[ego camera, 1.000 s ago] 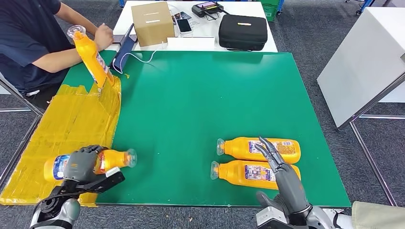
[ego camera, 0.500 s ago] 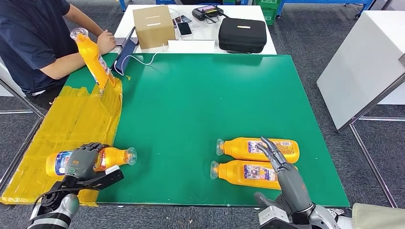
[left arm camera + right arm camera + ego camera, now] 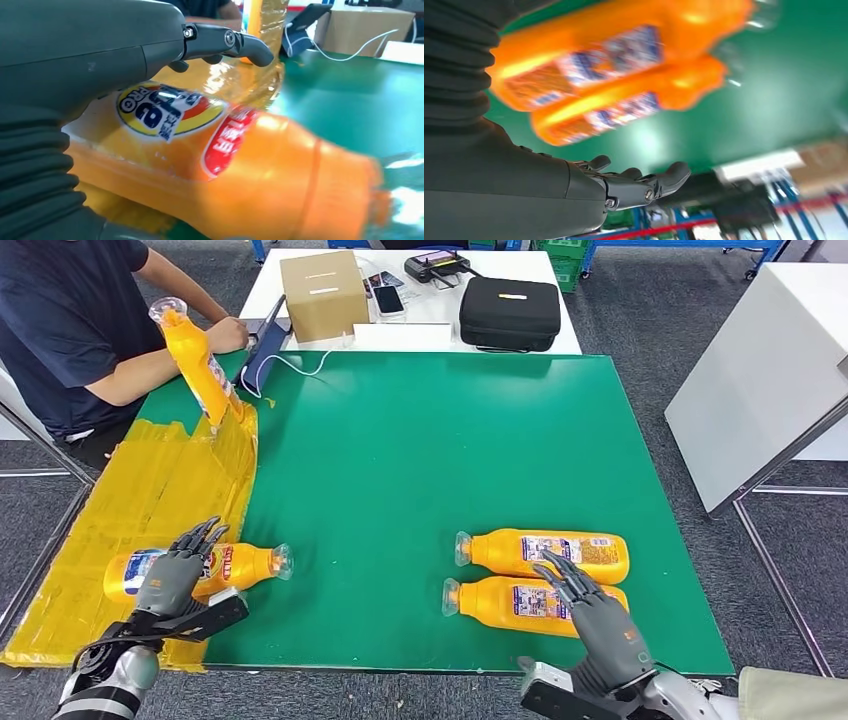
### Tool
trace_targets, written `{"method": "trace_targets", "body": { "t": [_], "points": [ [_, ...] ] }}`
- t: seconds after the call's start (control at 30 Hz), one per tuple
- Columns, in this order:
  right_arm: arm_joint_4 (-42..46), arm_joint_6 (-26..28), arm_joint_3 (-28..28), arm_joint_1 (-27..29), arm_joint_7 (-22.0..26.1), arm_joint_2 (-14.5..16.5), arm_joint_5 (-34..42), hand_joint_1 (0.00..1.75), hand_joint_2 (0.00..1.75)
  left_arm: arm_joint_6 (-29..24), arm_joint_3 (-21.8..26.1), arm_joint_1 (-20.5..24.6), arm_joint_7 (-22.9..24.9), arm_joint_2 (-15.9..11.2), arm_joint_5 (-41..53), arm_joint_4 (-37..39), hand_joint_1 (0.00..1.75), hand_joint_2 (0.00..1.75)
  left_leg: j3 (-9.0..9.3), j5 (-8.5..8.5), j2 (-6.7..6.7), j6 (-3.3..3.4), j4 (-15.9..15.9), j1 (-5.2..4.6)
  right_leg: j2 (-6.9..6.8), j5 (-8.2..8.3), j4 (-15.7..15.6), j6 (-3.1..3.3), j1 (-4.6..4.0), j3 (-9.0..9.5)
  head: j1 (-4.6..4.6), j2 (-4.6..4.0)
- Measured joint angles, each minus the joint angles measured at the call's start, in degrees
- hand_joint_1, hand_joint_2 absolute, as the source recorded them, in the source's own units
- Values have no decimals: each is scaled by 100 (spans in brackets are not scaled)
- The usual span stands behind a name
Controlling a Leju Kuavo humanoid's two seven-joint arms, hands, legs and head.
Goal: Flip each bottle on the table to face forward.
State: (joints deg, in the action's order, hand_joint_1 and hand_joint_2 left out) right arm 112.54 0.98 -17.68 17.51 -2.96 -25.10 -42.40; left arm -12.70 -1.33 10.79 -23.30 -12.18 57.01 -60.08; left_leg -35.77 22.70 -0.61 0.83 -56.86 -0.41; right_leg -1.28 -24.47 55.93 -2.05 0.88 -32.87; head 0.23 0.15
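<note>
Head view: we saw the left hand point(image 3: 176, 574) let go of the bottle point(image 3: 236, 565) on the yellow tape point(image 3: 140, 500), fingers spread, front label up, so flipped; right hand point(image 3: 598, 612) spread over two bottles point(image 3: 520, 600).

Cardboard box point(image 3: 321, 281), black case point(image 3: 509, 312), phone point(image 3: 387, 300) on the white table point(image 3: 410, 337).
</note>
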Motion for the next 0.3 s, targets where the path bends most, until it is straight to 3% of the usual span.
{"method": "trace_targets", "body": {
  "t": [0.3],
  "points": [
    [-119, -207, 27, 160, -606, -727, 90, 0, 175, 562, 174, -59, -508, 145, -1414, -418, 0, 0, -11, 0, 7, 1, -3, -1, 3, 3, 0, -2, 1, -13, -1, 0]
  ]
}}
